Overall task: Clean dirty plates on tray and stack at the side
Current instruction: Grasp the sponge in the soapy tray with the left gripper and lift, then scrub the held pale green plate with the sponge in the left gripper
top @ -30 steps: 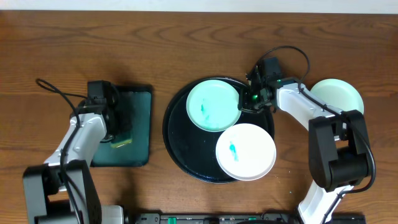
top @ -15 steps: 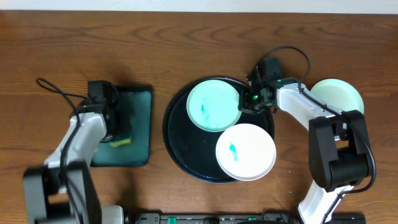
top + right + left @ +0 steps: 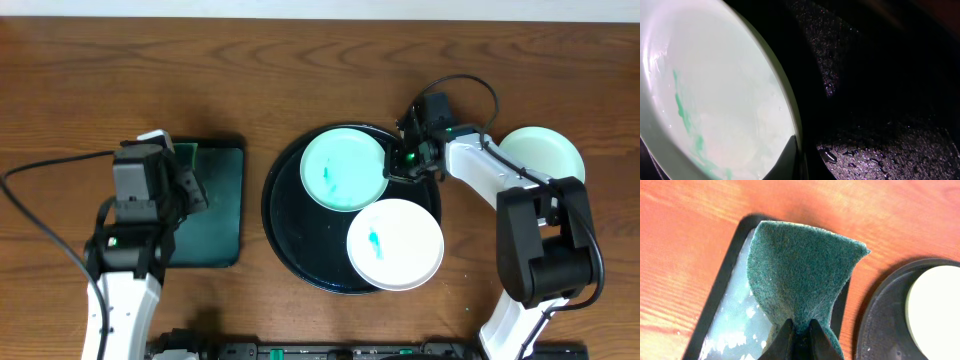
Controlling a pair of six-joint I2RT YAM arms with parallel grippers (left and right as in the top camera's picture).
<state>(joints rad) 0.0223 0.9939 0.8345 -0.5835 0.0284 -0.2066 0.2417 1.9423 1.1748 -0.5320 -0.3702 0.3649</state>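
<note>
- Now the left end effector (image 3: 799, 330) pinches the green scouring sponge (image 3: 800, 265) over the small green tray (image 3: 725, 325).
- The right end effector (image 3: 796, 159) is clamped on the rim of the smeared mint plate (image 3: 343, 168), which lies on the black tray (image 3: 285, 235).
- The sponge's flat face should probably meet the teal smear (image 3: 327, 176) with light pressure, so the rim grip holds.

Brown wood-grain tabletop (image 3: 300, 60), pale strip (image 3: 320, 8) along far edge, even light

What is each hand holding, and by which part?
The left hand pinches the green sponge by one edge; the right hand grips the smeared mint-green plate by its rim.
</note>
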